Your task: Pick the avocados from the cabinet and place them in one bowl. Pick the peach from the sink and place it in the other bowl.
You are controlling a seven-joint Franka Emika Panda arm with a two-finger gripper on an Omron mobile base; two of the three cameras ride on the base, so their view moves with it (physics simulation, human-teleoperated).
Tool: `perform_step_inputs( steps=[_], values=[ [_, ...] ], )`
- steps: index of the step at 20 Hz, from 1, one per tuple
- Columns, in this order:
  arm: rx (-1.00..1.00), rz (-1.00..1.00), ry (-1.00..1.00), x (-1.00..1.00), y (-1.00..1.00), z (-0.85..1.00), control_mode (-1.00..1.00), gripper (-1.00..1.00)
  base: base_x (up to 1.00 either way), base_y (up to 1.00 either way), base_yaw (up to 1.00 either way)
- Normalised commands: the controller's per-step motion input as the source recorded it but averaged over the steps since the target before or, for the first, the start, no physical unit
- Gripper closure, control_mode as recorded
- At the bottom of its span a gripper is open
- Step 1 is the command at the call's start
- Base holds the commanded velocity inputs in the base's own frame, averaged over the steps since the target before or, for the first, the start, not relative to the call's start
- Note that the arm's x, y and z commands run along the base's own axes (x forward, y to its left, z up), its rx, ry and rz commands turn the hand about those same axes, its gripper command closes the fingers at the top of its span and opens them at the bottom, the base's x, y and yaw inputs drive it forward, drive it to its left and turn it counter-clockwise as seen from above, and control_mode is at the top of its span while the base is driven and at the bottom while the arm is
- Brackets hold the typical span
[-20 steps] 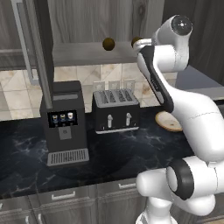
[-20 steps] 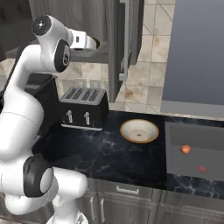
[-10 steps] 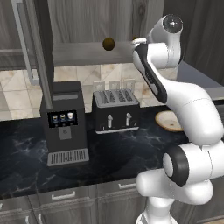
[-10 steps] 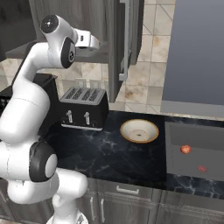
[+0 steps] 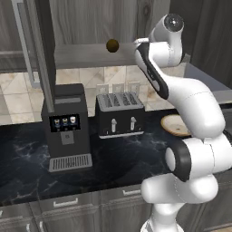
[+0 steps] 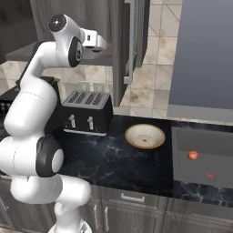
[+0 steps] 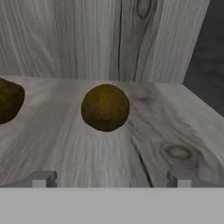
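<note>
Avocados first: one avocado sits on the cabinet shelf straight ahead of the pincer, centred between its two finger tips and apart from them, with nothing held. The pincer stands wide open, its tips spread to either side of the fruit's line. A second avocado lies on the same shelf to the left in the hand view, cut by the picture's edge, well apart from the first. Behind both rises the cabinet's wood-grain back wall.

From the left base view one avocado shows on the shelf just beside the arm's hand, which reaches in at shelf height. The open cabinet door hangs to the left with its long bar handle.

Below, on the dark marbled worktop, stand a coffee machine and a toaster. A tan bowl rests on the worktop between the toaster and the sink. The peach lies in the sink basin.
</note>
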Motion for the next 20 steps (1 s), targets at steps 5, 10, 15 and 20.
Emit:
perform_step_inputs(
  steps=[5,10,15,20],
  values=[
    [0.00,0.00,0.02,0.36,0.00,-0.01,-1.00,-1.00,0.00,0.00,0.00],
    [0.00,0.00,0.00,0.30,0.00,0.00,-1.00,-1.00,0.00,0.00,0.00],
    [0.00,0.00,0.02,0.32,0.00,0.00,-1.00,-1.00,0.00,0.00,0.00],
    [0.00,0.00,0.03,0.37,0.02,0.00,-1.00,-1.00,0.00,0.00,0.00]
  ],
)
